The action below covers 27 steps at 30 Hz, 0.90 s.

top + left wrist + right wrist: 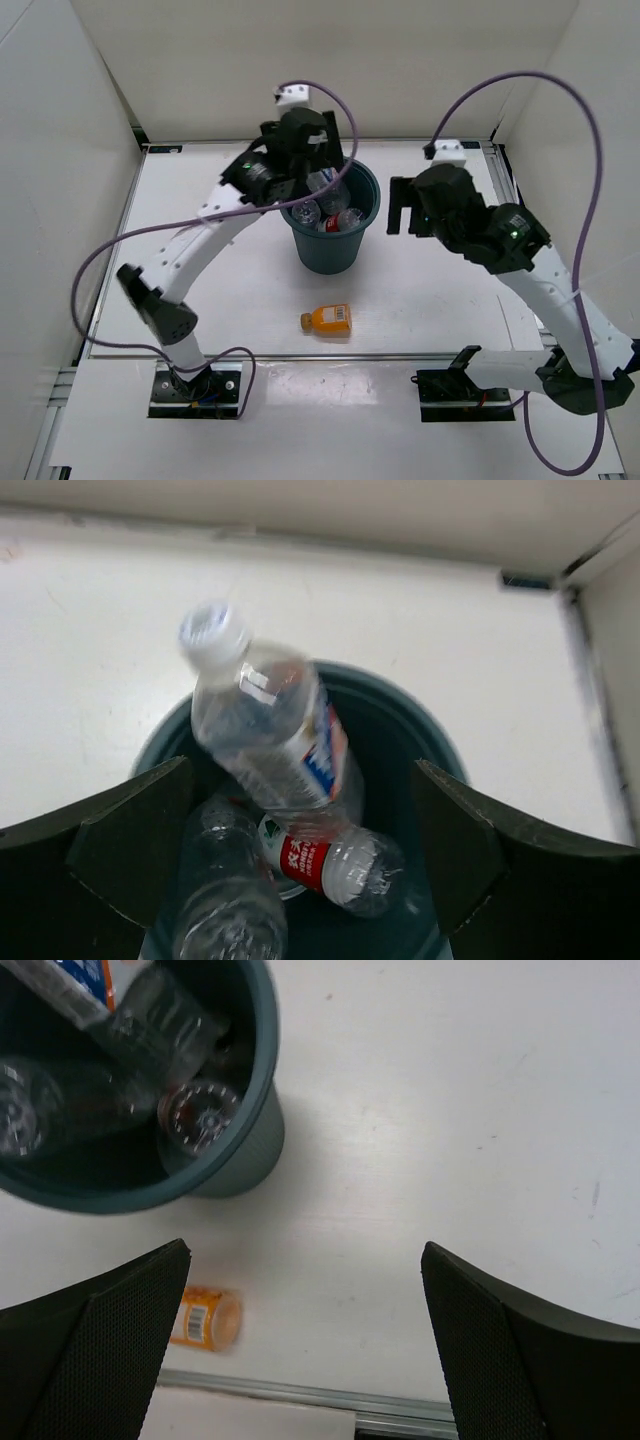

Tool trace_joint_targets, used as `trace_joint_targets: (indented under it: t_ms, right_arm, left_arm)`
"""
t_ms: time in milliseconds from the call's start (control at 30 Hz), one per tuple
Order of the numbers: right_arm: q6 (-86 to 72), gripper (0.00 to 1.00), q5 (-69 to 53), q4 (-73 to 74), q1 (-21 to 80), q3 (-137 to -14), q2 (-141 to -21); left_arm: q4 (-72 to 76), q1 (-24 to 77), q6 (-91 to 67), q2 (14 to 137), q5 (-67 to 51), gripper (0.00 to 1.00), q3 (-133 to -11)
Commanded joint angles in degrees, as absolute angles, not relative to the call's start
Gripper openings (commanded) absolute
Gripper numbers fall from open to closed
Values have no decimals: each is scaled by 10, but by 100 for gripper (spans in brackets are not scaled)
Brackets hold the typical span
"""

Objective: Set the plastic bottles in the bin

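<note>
**A:** Where is the left gripper [300, 780]?

**B:** Over the far-left side of the bin [325, 255], with its camera looking into it at a slant. The jaws are spread wide and nothing is pinched between them

**A:** What lies under it?

**B:** A clear bottle with a white cap [275, 730]. It is tilted, with the cap end raised past the rim and the base end down inside the bin. It has a blue and red label, and neither finger touches it. It looks blurred, so I cannot tell whether it leans on the bottles below or hangs in the air

**A:** Which bottles are below?

**B:** A clear bottle with a red label [310, 862] lies across the bottom. A third clear bottle [225, 910] lies at its left, close against it. There may be more under them, but the heap is too tangled to count

**A:** And the right gripper [305, 1255]?

**B:** Its jaws are spread wide too, and they hold nothing. It hangs above the bare white table [450, 1110], to the right of the bin and apart from it

**A:** Is anything outside the bin?

**B:** The squat orange bottle [328, 320] is. It lies on its side on the table in front of the bin, near the front edge and well apart from both grippers. The right wrist view shows it below the bin, just beside the edge of one dark finger
</note>
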<state>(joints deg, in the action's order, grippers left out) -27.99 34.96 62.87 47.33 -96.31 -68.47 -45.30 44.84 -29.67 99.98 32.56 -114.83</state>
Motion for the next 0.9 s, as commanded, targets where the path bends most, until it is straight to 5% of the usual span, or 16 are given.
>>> trace_joint_targets:
  t_ms: [0, 300, 567, 867]
  right_arm:
    - [-213, 100, 260, 539, 473, -906, -644]
    - [-15, 100, -2, 346, 507, -668, -568]
    - [122, 100, 48, 278, 657, -604, -666]
    - [148, 98, -12, 208, 677, -555, -768]
  left_arm:
    - [-460, 447, -308, 880, 370, 100, -1179]
    - [-477, 429, -398, 633, 519, 100, -884]
    - [-610, 394, -533, 527, 480, 100, -731]
    - [-664, 394, -549, 527, 475, 100, -708]
